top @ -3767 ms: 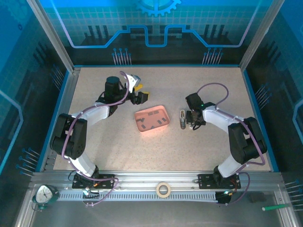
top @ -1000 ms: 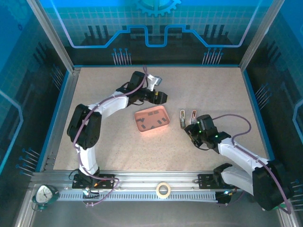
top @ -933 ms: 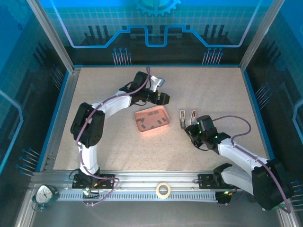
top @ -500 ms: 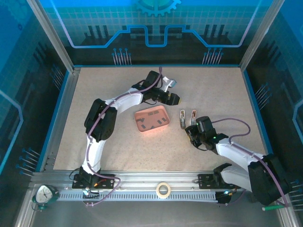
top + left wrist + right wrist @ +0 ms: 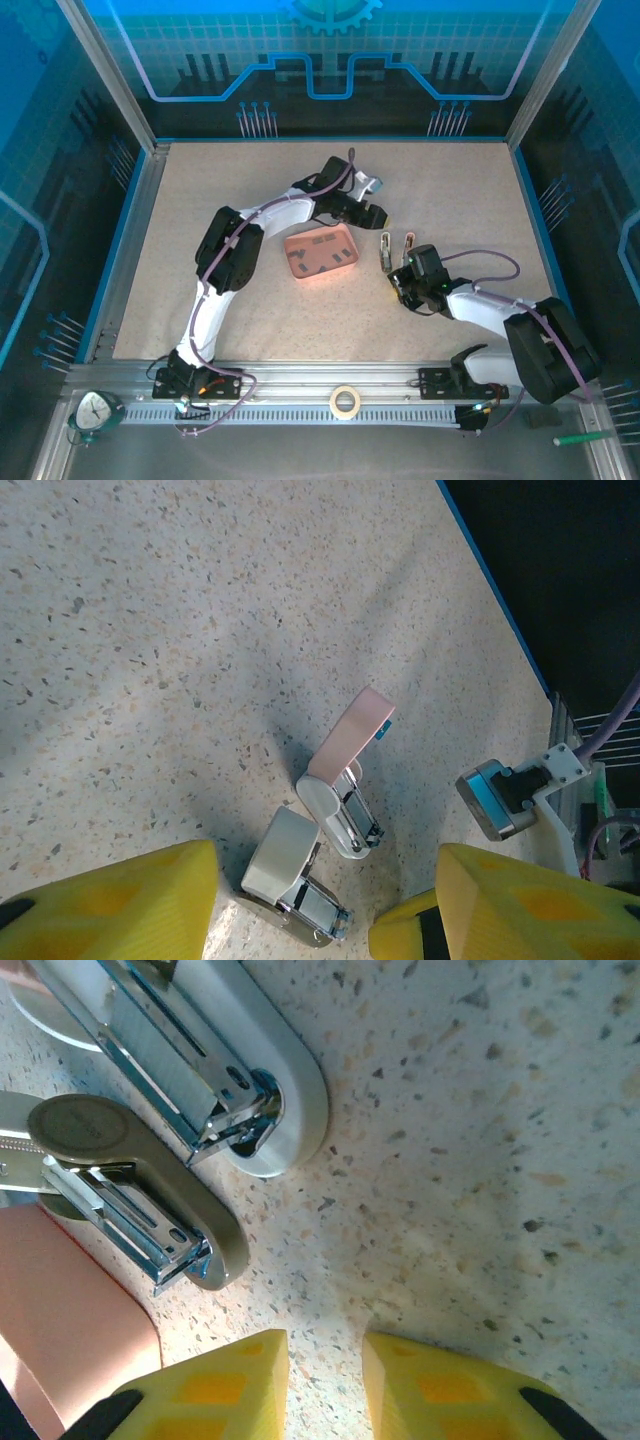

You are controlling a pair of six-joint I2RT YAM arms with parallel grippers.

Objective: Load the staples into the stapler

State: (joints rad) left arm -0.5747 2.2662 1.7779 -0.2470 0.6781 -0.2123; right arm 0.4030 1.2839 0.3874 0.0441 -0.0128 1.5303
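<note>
The staples (image 5: 322, 241) lie loose in the tray (image 5: 352, 250), just left of the pink stapler (image 5: 345, 765) and the grey stapler (image 5: 292, 875), which are laid side by side with their lids thrown open. The left gripper (image 5: 325, 892) is held spread wide above the pair, with nothing in it. The right gripper (image 5: 318, 1360) is drawn nearly closed, with a thin slit of table left between its fingers and nothing gripped. It is set low, just beside the staplers' near ends.

Trouble is most to be expected from crowding. Both grippers are gathered at one spot, so a clash or a knocked stapler is likely if either is moved carelessly. The staplers are light and unheld, and could be skidded or tipped shut by a brush. The strips are tiny and flat against the tray floor, so they may be missed, slid about or snapped when pinched. Which magazine is meant to be filled cannot be settled from these views.

The table (image 5: 200, 200) is a pale speckled board, smooth, with little grip offered. It is boxed in by an aluminium frame and blue-lit panels. A clock (image 5: 95, 410) and a tape roll (image 5: 346, 402) are left on the front rail.
</note>
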